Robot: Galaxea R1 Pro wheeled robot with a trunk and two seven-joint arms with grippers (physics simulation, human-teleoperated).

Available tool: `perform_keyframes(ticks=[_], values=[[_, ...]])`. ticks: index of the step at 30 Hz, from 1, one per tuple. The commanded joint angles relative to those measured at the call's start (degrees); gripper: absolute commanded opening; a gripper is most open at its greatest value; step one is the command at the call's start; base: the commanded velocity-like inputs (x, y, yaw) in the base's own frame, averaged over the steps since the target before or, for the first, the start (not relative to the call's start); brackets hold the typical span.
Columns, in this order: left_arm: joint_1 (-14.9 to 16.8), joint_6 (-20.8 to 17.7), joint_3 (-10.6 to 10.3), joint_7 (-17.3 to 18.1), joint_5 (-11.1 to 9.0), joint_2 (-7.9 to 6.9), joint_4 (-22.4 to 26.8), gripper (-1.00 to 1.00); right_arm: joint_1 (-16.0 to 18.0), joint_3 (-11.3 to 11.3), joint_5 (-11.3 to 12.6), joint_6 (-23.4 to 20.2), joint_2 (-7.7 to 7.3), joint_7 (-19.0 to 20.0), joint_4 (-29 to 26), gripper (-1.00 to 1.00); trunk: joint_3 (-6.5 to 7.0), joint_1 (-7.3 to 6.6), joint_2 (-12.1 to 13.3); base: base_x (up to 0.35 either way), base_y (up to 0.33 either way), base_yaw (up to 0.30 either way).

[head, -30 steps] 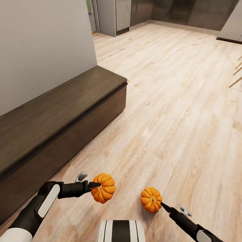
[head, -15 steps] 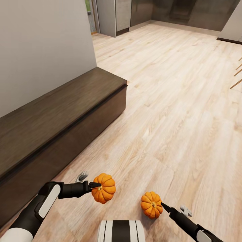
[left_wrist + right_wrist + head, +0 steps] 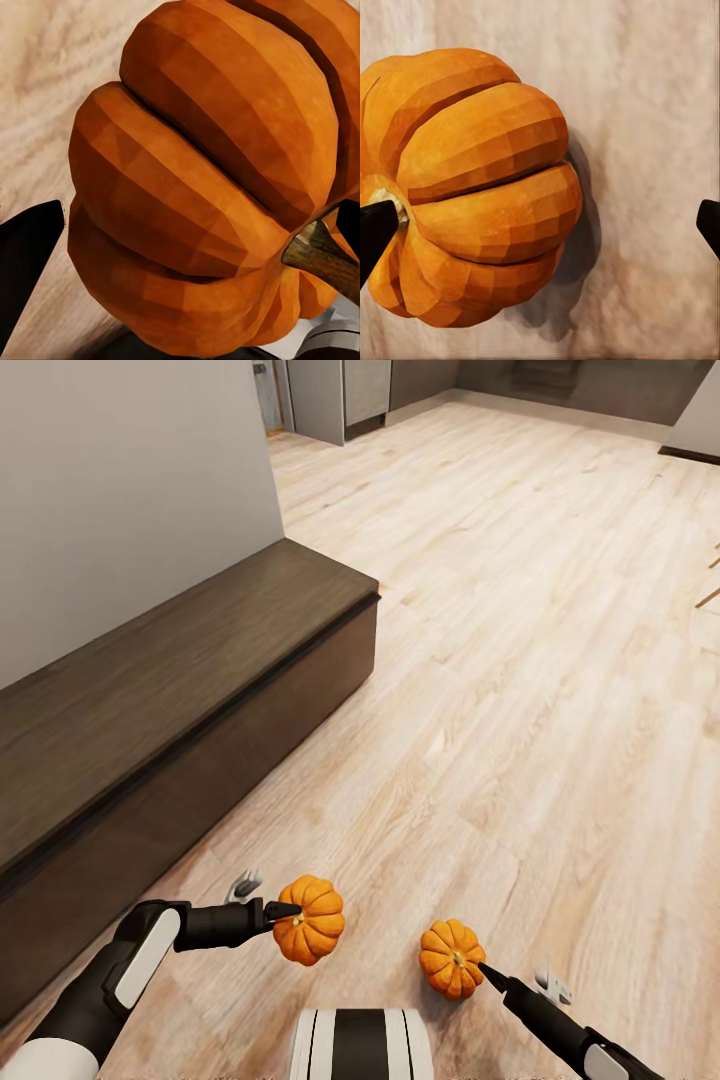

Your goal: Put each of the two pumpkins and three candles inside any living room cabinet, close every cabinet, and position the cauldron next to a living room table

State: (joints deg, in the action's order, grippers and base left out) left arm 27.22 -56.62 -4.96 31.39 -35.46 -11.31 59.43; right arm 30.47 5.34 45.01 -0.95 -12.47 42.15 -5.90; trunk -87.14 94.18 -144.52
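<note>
Both arms are glossy black with white panels; the left arm (image 3: 130,960) goes white at the shoulder, and the trunk (image 3: 360,1045) is white with black stripes.

Head camera looks steeply down and forward over both arms, floor (image 3: 520,660) ahead, cabinet (image 3: 150,700) at left. Each wrist camera sits tight against its own pumpkin, left (image 3: 202,180) and right (image 3: 472,187), both also in the head view

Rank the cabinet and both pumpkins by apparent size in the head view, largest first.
1. Cabinet, by far the largest.
2. Left pumpkin.
3. Right pumpkin, only slightly smaller; the two are too alike to rank firmly.
</note>
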Motion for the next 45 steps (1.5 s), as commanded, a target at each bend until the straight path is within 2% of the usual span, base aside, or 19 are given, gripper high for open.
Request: perform_keyframes(ticks=[1, 21, 26, 34, 45], values=[[0.03, -0.15, -0.05, 0.25, 0.04, -0.03, 0.04, -1.00, 0.02, 0.46, 0.61, -0.10, -0.02, 0.15, 0.03, 1.00, -0.04, -0.01, -0.01, 0.000, 0.000, 0.000], [0.03, -0.13, -0.05, 0.25, 0.04, 0.01, -0.37, -1.00, 0.02, 0.46, 0.52, -0.10, -0.01, -0.41, 0.01, 1.00, -0.04, -0.01, -0.01, 0.030, 0.034, 0.000], [0.03, -0.11, -0.65, 0.25, 0.04, 0.01, -0.45, -1.00, 0.02, 0.46, 0.52, -0.10, -0.01, -0.57, 0.01, 1.00, -0.04, -0.01, -0.01, 0.015, 0.011, 0.000], [0.03, -0.08, -0.75, 0.25, 0.04, -0.02, -0.37, -1.00, 0.02, 0.47, 0.52, -0.10, -0.01, -0.58, 0.01, 1.00, -1.37, 0.14, -0.09, 0.001, 0.001, 0.000], [0.03, -0.09, -0.76, 0.25, -0.01, -0.02, -0.18, -1.00, 0.02, 0.46, 0.52, -0.10, -0.01, -0.58, 0.01, 1.00, -1.81, 0.19, -0.12, 0.000, 0.000, 0.000]])
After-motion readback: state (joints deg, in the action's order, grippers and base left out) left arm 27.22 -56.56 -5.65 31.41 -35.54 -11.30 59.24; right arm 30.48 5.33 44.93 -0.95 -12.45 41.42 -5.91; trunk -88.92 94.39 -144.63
